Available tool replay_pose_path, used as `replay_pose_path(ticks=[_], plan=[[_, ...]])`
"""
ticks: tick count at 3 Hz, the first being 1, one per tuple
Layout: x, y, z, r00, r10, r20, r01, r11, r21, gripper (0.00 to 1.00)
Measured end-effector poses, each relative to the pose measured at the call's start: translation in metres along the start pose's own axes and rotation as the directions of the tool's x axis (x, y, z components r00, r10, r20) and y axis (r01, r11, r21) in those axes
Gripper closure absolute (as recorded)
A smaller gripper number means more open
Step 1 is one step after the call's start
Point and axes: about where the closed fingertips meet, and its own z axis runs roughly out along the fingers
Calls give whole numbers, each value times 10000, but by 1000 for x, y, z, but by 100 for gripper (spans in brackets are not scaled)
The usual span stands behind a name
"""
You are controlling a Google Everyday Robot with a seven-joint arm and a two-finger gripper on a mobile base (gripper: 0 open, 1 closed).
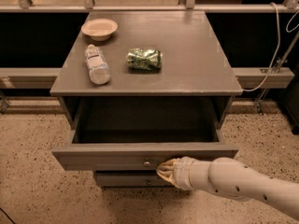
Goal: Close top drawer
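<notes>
The top drawer (107, 157) of the grey cabinet is pulled far out and its inside shows empty. Its long grey front panel faces me, with a small round metal knob (146, 162) at the centre. My gripper (164, 169) comes in from the lower right on a white arm and rests against the drawer front, just right of the knob. Its tan tip touches the panel.
On the cabinet top (196, 55) lie a tan bowl (99, 28), a plastic bottle on its side (96, 64) and a crushed green can (145, 59). A lower drawer front (126, 180) shows beneath. A white cable (271, 64) hangs at right. Speckled floor lies around.
</notes>
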Motion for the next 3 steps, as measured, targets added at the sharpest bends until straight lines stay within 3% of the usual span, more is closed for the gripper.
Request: replay_pose_path(ticks=[2,3], plan=[[-17,-43,32,9990,-109,429,70,9959,904,100],[-23,-56,40,9987,-143,491,89,9941,1083,100]])
